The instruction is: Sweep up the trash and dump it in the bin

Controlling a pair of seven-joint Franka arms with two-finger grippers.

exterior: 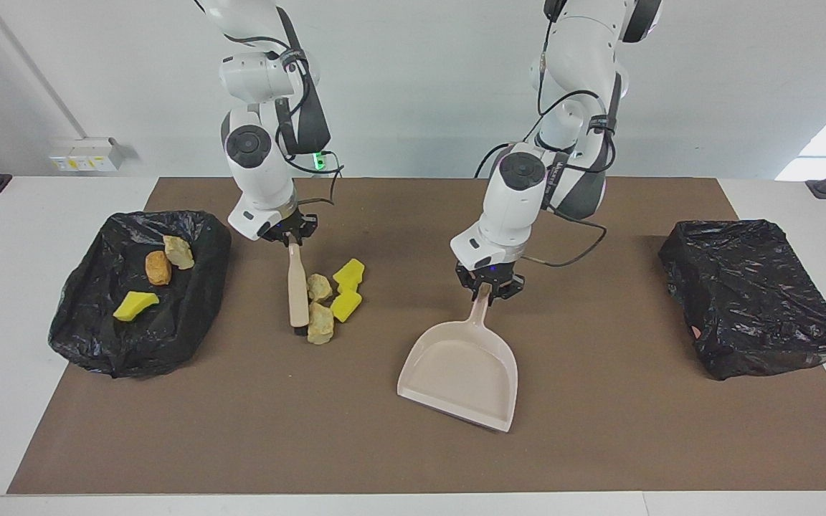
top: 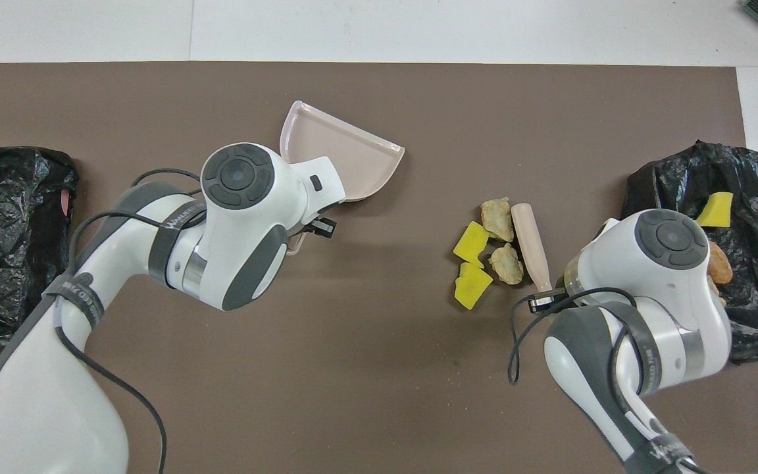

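My right gripper [exterior: 291,240] is shut on the handle of a wooden brush [exterior: 297,294], whose head rests on the brown mat. Against the brush lie two yellow sponge chunks [exterior: 349,273] and two beige lumps [exterior: 320,322] of trash, also bunched beside the brush [top: 529,243] in the overhead view. My left gripper [exterior: 488,287] is shut on the handle of the beige dustpan [exterior: 459,373], which is skewed on the mat's middle. A black-bag-lined bin [exterior: 97,337] at the right arm's end holds a yellow chunk [exterior: 135,305], an orange-brown lump [exterior: 158,266] and a beige lump [exterior: 178,251].
A second black-bagged bin [exterior: 753,294] stands at the left arm's end of the table. The brown mat [exterior: 255,430] covers most of the white table. Bare mat lies between the trash pile and the dustpan [top: 346,161].
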